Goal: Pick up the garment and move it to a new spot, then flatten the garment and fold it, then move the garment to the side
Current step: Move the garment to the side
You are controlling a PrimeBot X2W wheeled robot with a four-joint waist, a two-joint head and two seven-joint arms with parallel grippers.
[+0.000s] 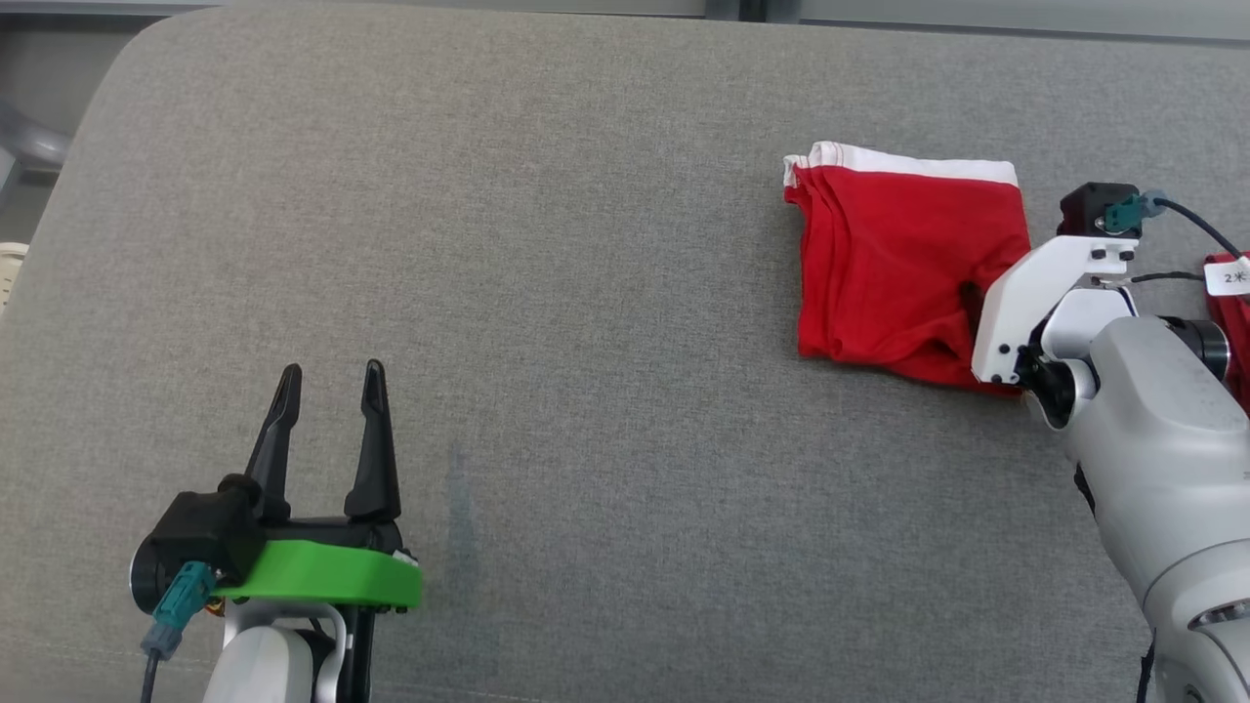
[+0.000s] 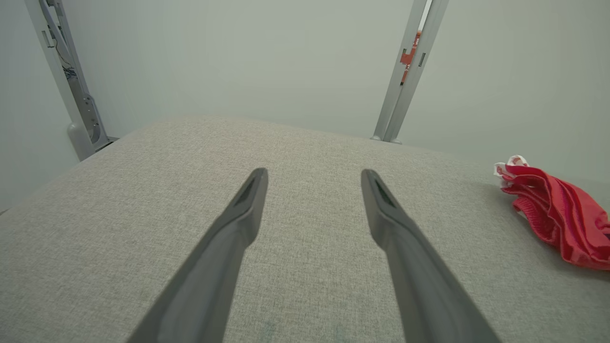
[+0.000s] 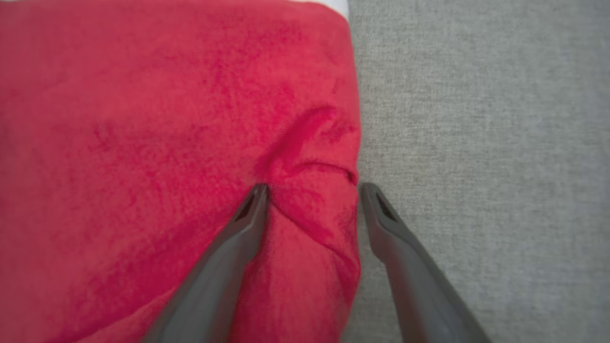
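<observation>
**Garment [image 1: 903, 268] on the right side, both grippers open**

You see the garment, red with a white band along its far edge, lying loosely folded on the grey padded surface [image 1: 586, 293], in the right part of the head view. Your right gripper [image 3: 314, 186] points down at the garment's right edge with its fingers spread wide. One fingertip [image 3: 252, 202] presses on the red cloth. The other stands just beside the edge, over the grey fabric. A small fold of cloth lies between them, but it is not pinched. Your left gripper [image 1: 332, 367] is well apart from the garment, at the lower left over the grey surface. Its fingers are also spread and hold nothing.
</observation>
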